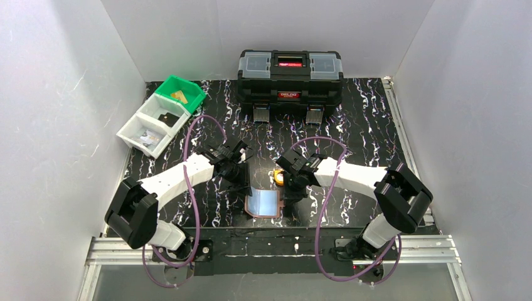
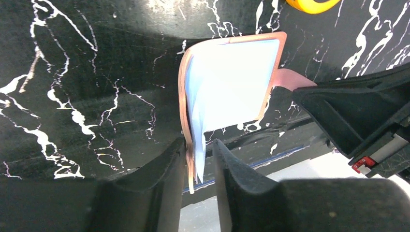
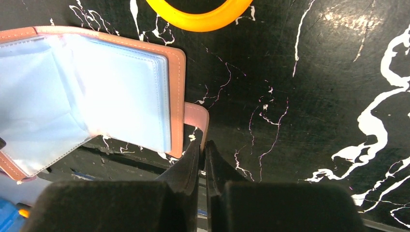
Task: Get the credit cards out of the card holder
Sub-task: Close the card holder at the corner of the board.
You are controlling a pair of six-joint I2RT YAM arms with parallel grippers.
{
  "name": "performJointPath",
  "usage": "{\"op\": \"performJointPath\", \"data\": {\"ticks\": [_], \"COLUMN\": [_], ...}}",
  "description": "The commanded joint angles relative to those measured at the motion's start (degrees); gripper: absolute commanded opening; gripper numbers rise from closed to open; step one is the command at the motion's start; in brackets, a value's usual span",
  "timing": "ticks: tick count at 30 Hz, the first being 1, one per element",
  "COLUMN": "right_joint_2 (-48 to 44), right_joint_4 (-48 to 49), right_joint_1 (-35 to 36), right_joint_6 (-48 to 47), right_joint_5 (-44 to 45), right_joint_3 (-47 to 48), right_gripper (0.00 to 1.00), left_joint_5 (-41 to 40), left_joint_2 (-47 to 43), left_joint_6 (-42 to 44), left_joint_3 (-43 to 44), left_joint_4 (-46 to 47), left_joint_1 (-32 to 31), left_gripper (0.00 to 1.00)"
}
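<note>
From above, the card holder lies open on the desk, just on the near side of the yellow tape measure. The left pincer is at the holder's edge, left of the tape measure. The right pincer is down just beside the tape measure, on its near right. The credit cards appear to be out. A gold-tan one shows in the green bin, far to the left beyond the tape measure. Small things lie in the white bins next to it, too small to name.

The left wrist view shows that pincer's fingers astride the holder's raised edge. One finger touches the leather, and a gap shows between the other and the clear sleeves, but I judge it still holds the raised edge. The sleeves look pale and bare. The snap tab runs off under the right pincer.

In the right wrist view the jaws are clenched to a thin slit with the tab's tip between them, on the near side of the tape measure.

The step looks like closing the holder. To do it well, hold the tab firmly so the holder cannot slide. The left pincer should keep the raised edge and fold it over gently, rather than dragging the whole holder.
</note>
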Motion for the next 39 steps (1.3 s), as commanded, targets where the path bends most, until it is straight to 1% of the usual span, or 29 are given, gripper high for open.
{"op": "performJointPath", "data": {"ticks": [1, 3, 7, 17, 24, 29, 34, 36, 39], "right_joint_2": [0.87, 0.87, 0.72, -0.86, -2.33, -2.97, -3.31, -3.57, -3.95], "right_joint_4": [1.14, 1.29, 1.53, 2.86, 4.53, 4.73, 4.56, 4.44, 4.27], "right_joint_1": [-0.08, -0.08, -0.07, -0.08, -0.08, -0.08, -0.04, -0.08, -0.08], "right_joint_6": [-0.01, -0.02, 0.05, 1.12, 2.14, 2.46, 2.56, 2.52, 2.49], "right_joint_5": [-0.7, -0.8, -0.94, -1.26, -2.01, -1.83, -1.63, -1.43, -1.37], "right_joint_3": [0.84, 0.95, 0.9, -0.38, -2.06, -2.61, -2.55, -2.45, -2.11], "right_gripper": [0.05, 0.05, 0.04, 0.03, 0.03, 0.03, 0.03, 0.03, 0.03], "left_joint_5": [2.25, 2.91, 4.4, 6.33, 5.54, 3.78, 3.4, 2.91, 2.02], "left_joint_2": [-0.79, -0.53, 0.41, 4.17, 7.87, 9.7, 10.76, 10.68, 10.77], "left_joint_6": [-0.7, -1.29, -2.25, -6.23, -11.17, -12.78, -12.24, -12.04, -11.72], "left_joint_3": [1.79, 1.63, 1.83, 1.96, 0.19, 0.14, 0.49, 0.52, 0.28], "left_joint_4": [0.66, 1.82, 4.3, 10.67, 16.78, 17.93, 17.88, 17.29, 16.59], "left_joint_1": [-1.21, -1.68, -2.75, -5.41, -6.1, -6.32, -6.49, -6.5, -6.5], "left_gripper": [0.3, 0.36, 0.43, 0.51, 0.56, 0.56, 0.55, 0.53, 0.43]}}
